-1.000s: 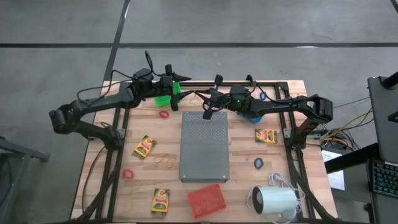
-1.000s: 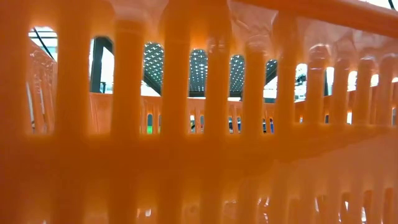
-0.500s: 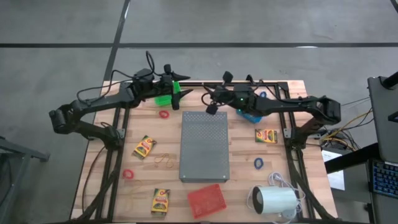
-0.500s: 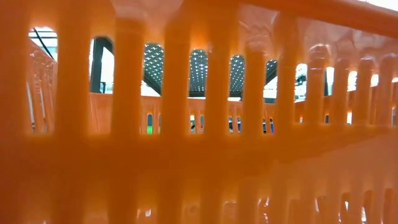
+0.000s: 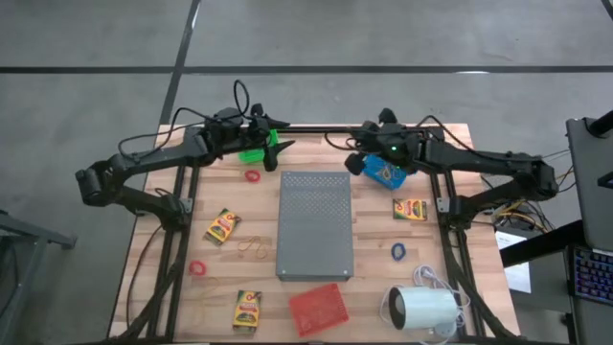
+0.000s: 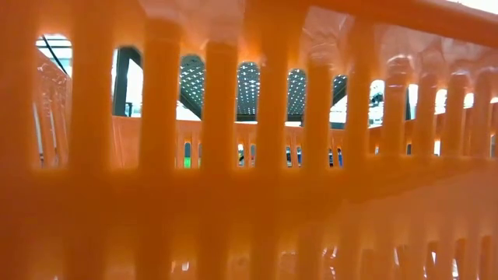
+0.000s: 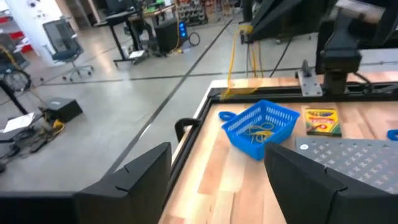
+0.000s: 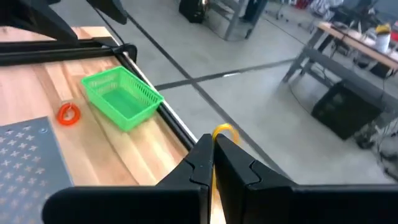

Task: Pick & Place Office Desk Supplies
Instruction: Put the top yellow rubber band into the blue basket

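Note:
My right gripper (image 5: 356, 163) (image 8: 213, 146) is shut at the far end of the table, beside the blue basket (image 5: 385, 173). A thin yellow-tan rubber band (image 8: 222, 131) shows at its fingertips. My left gripper (image 5: 271, 150) (image 7: 217, 180) is open and empty next to the green basket (image 5: 251, 152). Yellow crayon boxes lie flat on the table (image 5: 222, 226) (image 5: 247, 309) (image 5: 410, 209). Red rings (image 5: 253, 176) (image 5: 197, 268), a blue ring (image 5: 398, 251) and loose tan bands (image 5: 255, 249) lie on the wood. The blue basket holds tan bands (image 7: 258, 132). My right gripper pinches the rubber band between its two fingertips. A small loop (image 8: 224, 130) sticks out past the tips, and a thin strip (image 8: 212, 177) shows in the seam between the fingers. The band is clear of the table. Which part of the band is held cannot be told.
A big grey perforated slab (image 5: 316, 226) lies mid-table. A red basket (image 5: 319, 308) and a white cylinder with a cord (image 5: 422, 310) stand at the near edge. Orange-red basket slats (image 6: 257, 155) fill the low view. A black frame (image 5: 316, 127) runs along the far edge.
My right gripper has gone from the slab's far left corner toward the table's right edge, and is now beside the blue basket. The forearm has swung with it. My left arm has moved a little.

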You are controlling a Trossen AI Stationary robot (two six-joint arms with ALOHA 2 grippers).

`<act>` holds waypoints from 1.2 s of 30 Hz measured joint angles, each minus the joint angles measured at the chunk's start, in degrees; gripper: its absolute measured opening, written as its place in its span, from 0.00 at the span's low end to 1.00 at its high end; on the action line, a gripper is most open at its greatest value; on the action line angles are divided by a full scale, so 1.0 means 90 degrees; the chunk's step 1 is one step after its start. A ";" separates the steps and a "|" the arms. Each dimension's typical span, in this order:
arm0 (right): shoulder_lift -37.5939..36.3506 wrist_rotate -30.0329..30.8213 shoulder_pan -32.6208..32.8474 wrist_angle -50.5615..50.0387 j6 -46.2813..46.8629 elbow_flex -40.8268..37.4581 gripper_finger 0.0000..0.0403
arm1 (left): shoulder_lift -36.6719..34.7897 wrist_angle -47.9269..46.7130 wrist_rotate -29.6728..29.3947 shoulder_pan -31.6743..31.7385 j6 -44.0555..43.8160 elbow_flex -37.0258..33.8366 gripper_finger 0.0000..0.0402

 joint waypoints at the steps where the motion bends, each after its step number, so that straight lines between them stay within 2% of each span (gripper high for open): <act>1: -0.0114 0.0078 0.0000 -0.0146 0.0114 0.0000 0.02 | 0.0000 -0.0026 -0.0036 0.0000 0.0002 0.0000 0.64; 8: -0.0746 0.0258 -0.0002 -0.1490 0.1144 0.0031 0.02 | 0.0000 -0.0328 -0.0194 0.0000 -0.0003 -0.0002 0.63; 17: -0.0863 0.0259 -0.0003 -0.3357 0.2165 0.0319 0.02 | 0.0000 -0.0469 -0.0194 0.0000 -0.0003 -0.0002 0.62; 29: -0.0861 0.0241 -0.0236 -0.4823 0.3680 0.0276 0.02 | 0.0000 -0.0520 -0.0193 0.0000 -0.0003 -0.0002 0.62; 36: -0.0859 0.0213 -0.0448 -0.4894 0.3953 -0.0063 0.02 | 0.0000 -0.0636 -0.0193 0.0000 -0.0006 -0.0002 0.62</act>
